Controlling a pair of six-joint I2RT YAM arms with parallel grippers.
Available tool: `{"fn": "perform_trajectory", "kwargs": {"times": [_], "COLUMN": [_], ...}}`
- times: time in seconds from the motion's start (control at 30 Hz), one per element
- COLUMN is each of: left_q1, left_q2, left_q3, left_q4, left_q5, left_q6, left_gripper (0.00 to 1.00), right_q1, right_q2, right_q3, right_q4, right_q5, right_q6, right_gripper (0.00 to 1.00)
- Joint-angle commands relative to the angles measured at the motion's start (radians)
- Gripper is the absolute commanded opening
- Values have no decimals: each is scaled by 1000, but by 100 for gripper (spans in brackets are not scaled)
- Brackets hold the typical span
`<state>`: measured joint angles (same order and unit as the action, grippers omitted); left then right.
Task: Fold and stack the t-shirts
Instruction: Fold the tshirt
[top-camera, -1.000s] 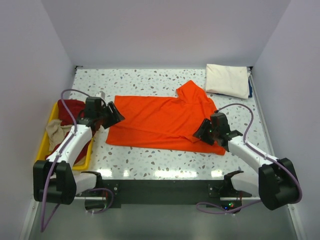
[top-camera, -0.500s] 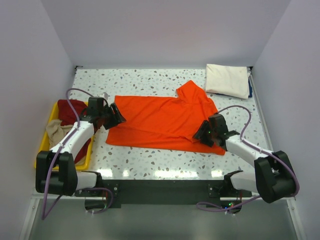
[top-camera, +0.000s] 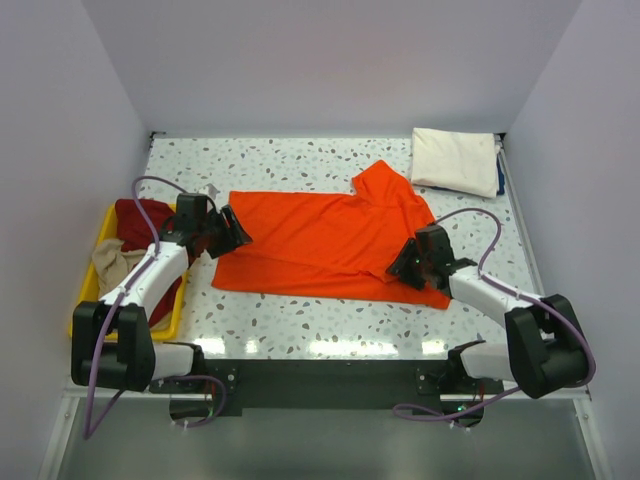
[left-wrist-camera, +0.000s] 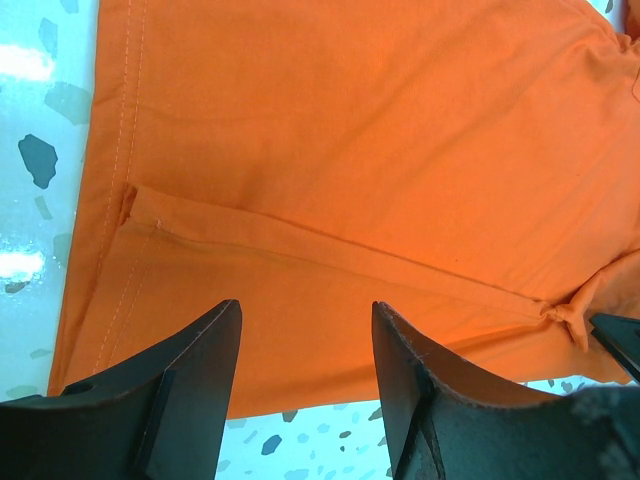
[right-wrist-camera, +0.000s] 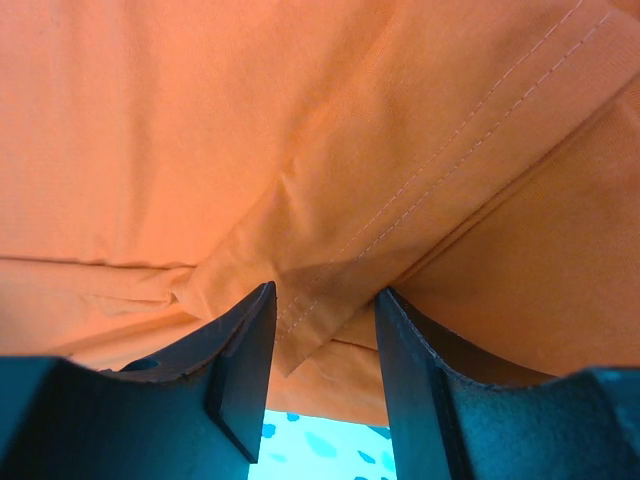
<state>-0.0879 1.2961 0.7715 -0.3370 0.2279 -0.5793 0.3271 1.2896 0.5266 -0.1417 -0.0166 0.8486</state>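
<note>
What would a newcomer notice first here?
The bright orange t-shirt spread across the table stands out. The left gripper sits open at its left edge and the right gripper open at its near right corner. A folded cream t-shirt lies in the far right corner; a yellow tray of clothes sits at the left.

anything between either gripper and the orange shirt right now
Nothing visible. The left gripper and right gripper both hang open directly over bare cloth of the orange t-shirt, at its left and near-right edges.
</note>
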Motion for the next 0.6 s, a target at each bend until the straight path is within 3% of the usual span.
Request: {"fn": "perform_trajectory", "kwargs": {"times": [0.0, 0.3, 0.57], "left_q1": [-6, -6, -6], "left_q2": [-4, -9, -11], "left_q3": [11, 8, 5], "left_q4": [33, 33, 32], "left_q5": [13, 11, 10], "left_q6": [36, 36, 38], "left_gripper": [59, 59, 59], "right_q1": [4, 4, 3], "right_q2": [-1, -18, -9], "right_q3": [36, 44, 69], "right_q4": [17, 10, 11], "right_q5": [21, 18, 18], "right_q6": [3, -2, -3], "right_gripper": [47, 47, 33]}}
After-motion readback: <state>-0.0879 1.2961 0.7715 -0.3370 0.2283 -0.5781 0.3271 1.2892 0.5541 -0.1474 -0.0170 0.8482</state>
